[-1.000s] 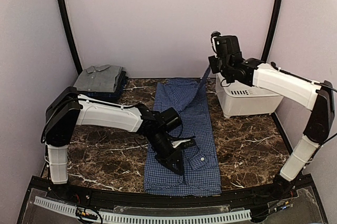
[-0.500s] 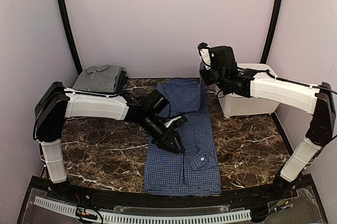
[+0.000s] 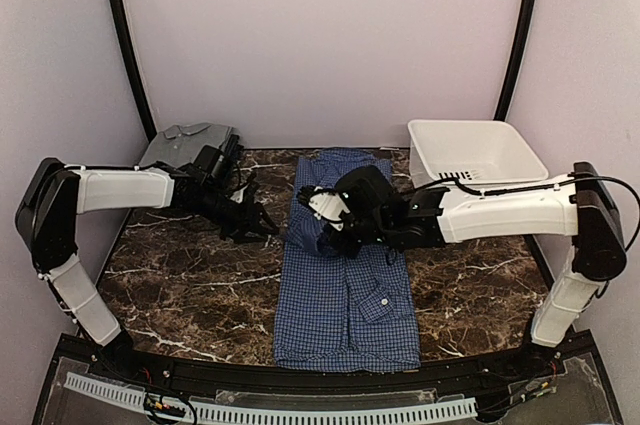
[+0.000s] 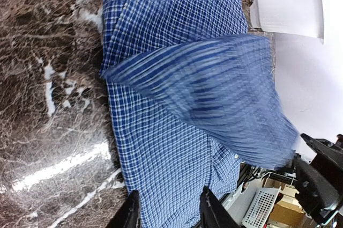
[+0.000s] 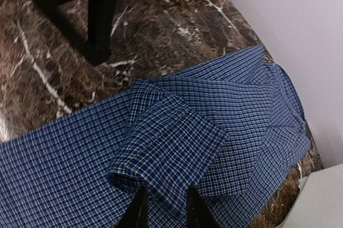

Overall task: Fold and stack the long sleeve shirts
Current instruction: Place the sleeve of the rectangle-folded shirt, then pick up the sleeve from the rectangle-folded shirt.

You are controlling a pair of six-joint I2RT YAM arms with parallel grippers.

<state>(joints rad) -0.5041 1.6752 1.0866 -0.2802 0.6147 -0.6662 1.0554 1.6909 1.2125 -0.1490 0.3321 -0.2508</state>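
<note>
Left gripper (image 3: 258,228) parted, empty, left of blue shirt (image 3: 345,315); right gripper (image 3: 318,220) narrowly parted at folded sleeve (image 5: 171,153), possibly snagged; fold could be dragged open on retreat.

The left arm (image 3: 120,188) and right arm (image 3: 500,215) both wear smooth white shells on their long links, with black joints, elbows and wrist blocks between. A thin black cable (image 3: 510,185) runs along the right arm's white link. Each wrist ends in two slim black fingers (image 4: 210,209).
</note>
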